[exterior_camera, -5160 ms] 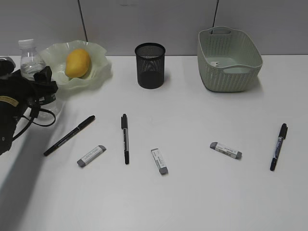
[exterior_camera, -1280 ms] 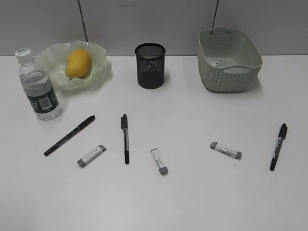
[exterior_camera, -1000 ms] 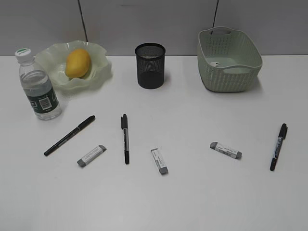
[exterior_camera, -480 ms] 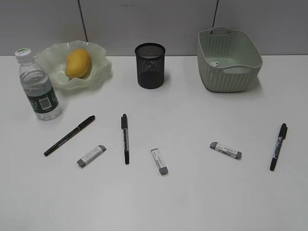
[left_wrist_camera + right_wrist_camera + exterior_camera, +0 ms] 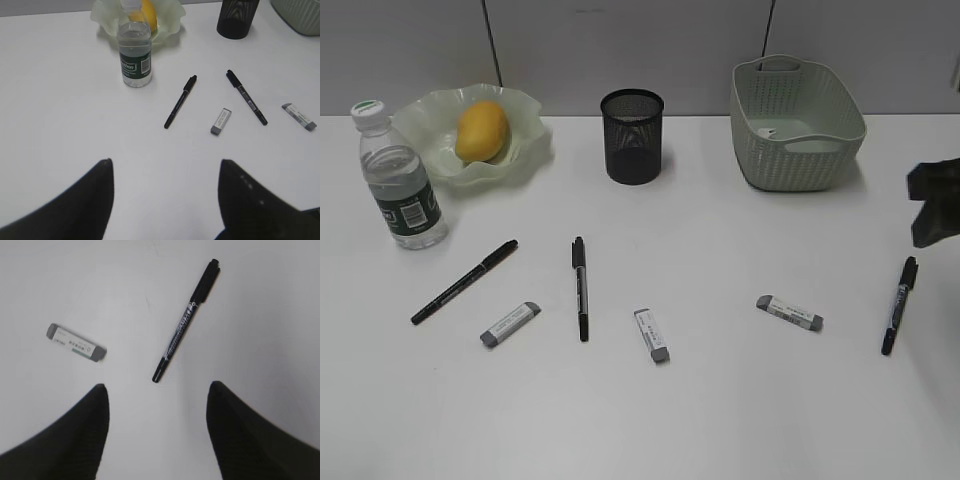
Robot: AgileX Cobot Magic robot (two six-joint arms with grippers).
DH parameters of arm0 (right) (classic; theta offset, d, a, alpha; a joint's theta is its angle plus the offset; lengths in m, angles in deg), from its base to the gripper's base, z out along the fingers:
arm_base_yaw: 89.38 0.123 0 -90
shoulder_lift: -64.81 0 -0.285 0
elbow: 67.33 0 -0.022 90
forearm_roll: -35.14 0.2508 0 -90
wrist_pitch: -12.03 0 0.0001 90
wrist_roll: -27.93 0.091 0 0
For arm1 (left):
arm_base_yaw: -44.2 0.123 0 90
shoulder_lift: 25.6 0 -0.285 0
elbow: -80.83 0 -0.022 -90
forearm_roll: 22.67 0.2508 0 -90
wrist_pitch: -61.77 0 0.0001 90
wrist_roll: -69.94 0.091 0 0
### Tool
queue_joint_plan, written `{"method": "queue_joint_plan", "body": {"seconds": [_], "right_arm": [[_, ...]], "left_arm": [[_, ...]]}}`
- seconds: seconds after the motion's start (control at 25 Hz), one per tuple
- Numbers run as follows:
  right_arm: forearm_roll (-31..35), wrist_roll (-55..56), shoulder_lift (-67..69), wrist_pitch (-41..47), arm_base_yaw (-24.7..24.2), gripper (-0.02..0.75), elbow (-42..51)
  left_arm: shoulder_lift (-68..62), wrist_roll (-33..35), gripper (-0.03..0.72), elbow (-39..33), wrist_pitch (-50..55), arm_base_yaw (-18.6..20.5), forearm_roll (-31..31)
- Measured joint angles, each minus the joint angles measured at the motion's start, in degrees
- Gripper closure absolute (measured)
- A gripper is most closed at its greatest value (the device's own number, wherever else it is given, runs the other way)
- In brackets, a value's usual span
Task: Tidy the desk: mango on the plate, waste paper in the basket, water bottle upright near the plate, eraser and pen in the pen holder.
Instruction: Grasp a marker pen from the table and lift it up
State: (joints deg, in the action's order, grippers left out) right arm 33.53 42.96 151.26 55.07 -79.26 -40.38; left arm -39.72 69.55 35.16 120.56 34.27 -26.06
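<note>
The mango [image 5: 480,131] lies on the plate [image 5: 528,150], and the water bottle [image 5: 400,190] stands upright left of it. Between the pen holder [image 5: 632,137] and the front of the desk [image 5: 720,420] lie three pens [image 5: 467,281] [image 5: 580,288] [image 5: 899,305] and three erasers [image 5: 510,324] [image 5: 652,335] [image 5: 789,313]. A small white scrap, the waste paper [image 5: 772,132], shows inside the basket [image 5: 800,150]. My right gripper [image 5: 158,384] hangs open and empty just short of the right pen [image 5: 186,322]. My left gripper [image 5: 165,161] is open and empty over bare desk.
The right arm [image 5: 932,205] shows as a dark shape at the exterior view's right edge, above the right pen. A grey wall runs behind the desk.
The right arm has come into the exterior view at the right edge. The left arm, beside the bottle earlier, is gone from that view. The bottle has come down a little and now stands on the desk; the other objects have not moved.
</note>
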Motion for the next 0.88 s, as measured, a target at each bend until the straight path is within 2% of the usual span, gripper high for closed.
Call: {"method": "queue_joint_plan", "body": {"seconds": [0.2, 0.4, 0.68, 0.88], "right_arm": [[0.12, 2.82, 16.46, 1.18, -0.42, 0.249, -9.93], [0.34, 3.91, 27.51, 5.38, -3.53, 0.248, -17.49], [0.35, 7.0, 31.65, 5.86, -8.39, 0.248, -19.92], [0.6, 7.42, 34.73, 4.75, -8.9, 0.25, -19.92]], "left_arm": [[0.0, 0.0, 0.208, 0.0, 0.0, 0.0, 0.0], [0.0, 0.0, 0.212, 0.0, 0.11, 0.0, 0.0], [0.0, 0.0, 0.212, 0.0, 0.21, 0.0, 0.0], [0.0, 0.0, 0.219, 0.0, 0.21, 0.0, 0.0]]}}
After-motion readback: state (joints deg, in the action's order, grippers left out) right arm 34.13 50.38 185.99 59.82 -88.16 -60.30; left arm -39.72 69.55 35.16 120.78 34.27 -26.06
